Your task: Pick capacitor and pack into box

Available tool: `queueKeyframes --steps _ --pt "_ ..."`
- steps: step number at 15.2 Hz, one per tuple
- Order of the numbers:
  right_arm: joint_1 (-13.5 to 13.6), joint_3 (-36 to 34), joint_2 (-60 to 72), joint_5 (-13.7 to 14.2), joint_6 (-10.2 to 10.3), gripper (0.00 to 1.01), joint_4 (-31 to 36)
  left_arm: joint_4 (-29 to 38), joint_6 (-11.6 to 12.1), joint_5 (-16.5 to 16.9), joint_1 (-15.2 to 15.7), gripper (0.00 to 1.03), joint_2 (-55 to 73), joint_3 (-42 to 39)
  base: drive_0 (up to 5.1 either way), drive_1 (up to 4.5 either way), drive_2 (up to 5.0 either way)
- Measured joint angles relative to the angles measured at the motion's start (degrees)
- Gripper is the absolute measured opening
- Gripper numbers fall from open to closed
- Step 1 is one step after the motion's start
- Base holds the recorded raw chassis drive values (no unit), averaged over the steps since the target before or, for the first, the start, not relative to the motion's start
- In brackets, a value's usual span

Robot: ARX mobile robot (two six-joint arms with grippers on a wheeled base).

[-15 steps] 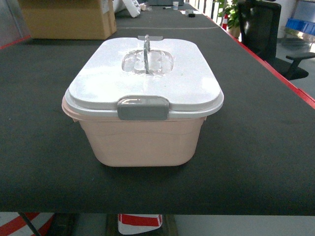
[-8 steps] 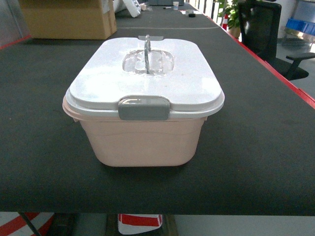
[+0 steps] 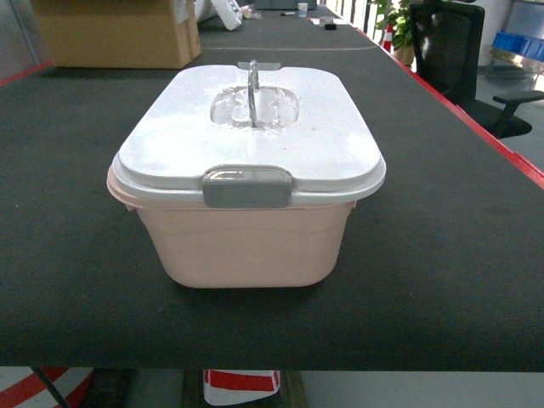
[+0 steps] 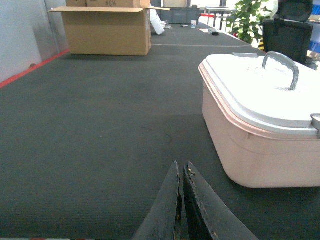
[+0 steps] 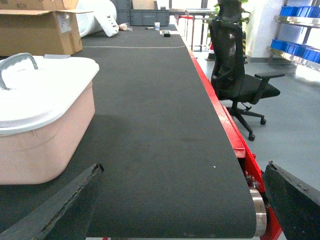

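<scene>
Box (image 3: 246, 242) lidded, latched; cardboard carton (image 3: 115, 32) well behind.

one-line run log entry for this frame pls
box: lid on, latch down | capacitor: not in view | left gripper: shut, empty | right gripper: open, empty

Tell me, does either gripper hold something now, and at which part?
Nothing is held. The left gripper is shut on nothing; the right gripper is open and empty, beside the closed box.
</scene>
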Motion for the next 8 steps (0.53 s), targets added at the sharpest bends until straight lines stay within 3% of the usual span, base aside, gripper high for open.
queueKeyframes --steps 2,8 --pt "0.0 0.0 0.0 0.0 0.0 0.98 0.0 0.5 -0.1 0.1 0.0 0.05 0.0 0.0 0.0 0.00 0.0" --pt "0.0 0.0 0.0 0.0 0.0 0.98 0.0 0.3 -0.1 0.1 0.0 0.74 0.0 0.0 0.0 0.00 0.0"
